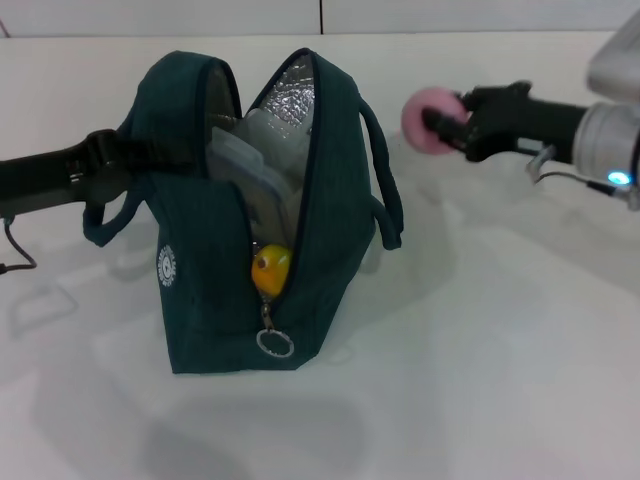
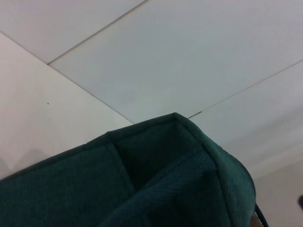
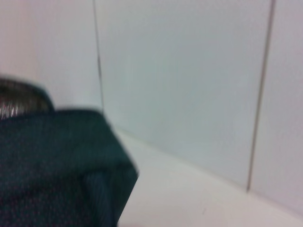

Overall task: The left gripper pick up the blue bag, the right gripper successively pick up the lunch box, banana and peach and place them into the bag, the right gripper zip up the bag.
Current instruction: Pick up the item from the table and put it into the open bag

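The blue bag (image 1: 215, 300) stands upright on the white table with its top unzipped and its foil lining showing. My left gripper (image 1: 135, 155) comes in from the left and is shut on the bag's upper left edge by a handle. Inside, the clear lunch box (image 1: 250, 165) stands on edge, and the banana (image 1: 271, 268) shows its yellow end in the zipper gap above the ring pull (image 1: 274, 342). My right gripper (image 1: 445, 125) hovers to the right of the bag near its top, shut on the pink peach (image 1: 425, 120). Bag fabric (image 2: 142, 189) fills the lower part of the left wrist view; the bag's corner (image 3: 57, 165) shows in the right wrist view.
The white table (image 1: 480, 380) spreads out in front of and to the right of the bag. A pale panelled wall (image 1: 320, 15) runs along the back. A thin black cable (image 1: 15, 250) hangs under the left arm.
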`<state>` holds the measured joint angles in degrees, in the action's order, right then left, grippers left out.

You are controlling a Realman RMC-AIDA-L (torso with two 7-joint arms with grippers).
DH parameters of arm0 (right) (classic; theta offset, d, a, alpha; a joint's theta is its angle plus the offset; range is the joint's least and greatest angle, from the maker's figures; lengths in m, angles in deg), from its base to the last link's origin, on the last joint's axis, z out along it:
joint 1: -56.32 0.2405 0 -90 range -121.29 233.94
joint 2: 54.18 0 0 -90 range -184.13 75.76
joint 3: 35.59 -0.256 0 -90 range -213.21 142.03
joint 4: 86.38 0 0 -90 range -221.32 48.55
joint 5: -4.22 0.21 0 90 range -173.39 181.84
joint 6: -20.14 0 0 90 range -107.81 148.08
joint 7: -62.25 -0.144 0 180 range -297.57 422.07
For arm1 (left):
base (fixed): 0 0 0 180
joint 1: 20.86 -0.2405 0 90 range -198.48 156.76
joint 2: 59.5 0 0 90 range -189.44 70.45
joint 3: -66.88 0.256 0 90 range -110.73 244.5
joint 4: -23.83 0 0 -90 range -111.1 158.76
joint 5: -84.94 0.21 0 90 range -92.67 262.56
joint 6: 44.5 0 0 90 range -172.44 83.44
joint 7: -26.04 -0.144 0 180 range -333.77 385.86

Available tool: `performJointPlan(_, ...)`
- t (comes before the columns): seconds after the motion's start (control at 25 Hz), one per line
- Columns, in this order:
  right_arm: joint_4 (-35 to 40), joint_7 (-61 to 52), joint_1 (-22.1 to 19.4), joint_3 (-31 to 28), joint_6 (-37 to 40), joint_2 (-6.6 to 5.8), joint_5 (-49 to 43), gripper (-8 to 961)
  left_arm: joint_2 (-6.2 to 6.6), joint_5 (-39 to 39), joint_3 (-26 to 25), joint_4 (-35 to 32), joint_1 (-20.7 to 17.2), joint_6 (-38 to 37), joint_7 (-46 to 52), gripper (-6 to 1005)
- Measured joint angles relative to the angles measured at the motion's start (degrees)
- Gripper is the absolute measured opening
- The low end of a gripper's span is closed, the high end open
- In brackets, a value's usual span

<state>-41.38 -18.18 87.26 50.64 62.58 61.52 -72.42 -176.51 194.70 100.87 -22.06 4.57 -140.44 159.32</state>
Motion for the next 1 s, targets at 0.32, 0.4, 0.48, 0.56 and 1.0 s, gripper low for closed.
performJointPlan(0.32, 10.04, 0.76, -4.58, -3.66, 7.09, -0.04, 2.93, 255, -0.42, 0.00, 0.42, 0.00, -0.63, -0.12, -0.29, 35)
performJointPlan(0.4, 10.14, 1.74, -4.21, -4.56, 10.99, -0.03, 5.48, 247, -0.52, 0.00, 0.45, 0.01, -0.64, -0.12, -0.40, 35)
performJointPlan(0.48, 9.89, 3.22, -3.37, -4.75, 15.37, 0.01, 8.93, 239, -0.55, 0.00, 0.46, 0.05, -0.65, -0.13, -0.56, 36)
performJointPlan(0.56, 9.71, 4.06, -2.36, -4.53, 18.76, 0.12, 10.45, 231, -0.55, 0.00, 0.47, 0.08, -0.64, -0.12, -0.64, 36)
performJointPlan(1.0, 5.85, 4.61, 5.57, 5.64, 22.86, 0.42, 13.70, 149, -0.51, 0.03, 0.14, 0.10, -0.68, -0.12, -0.81, 36)
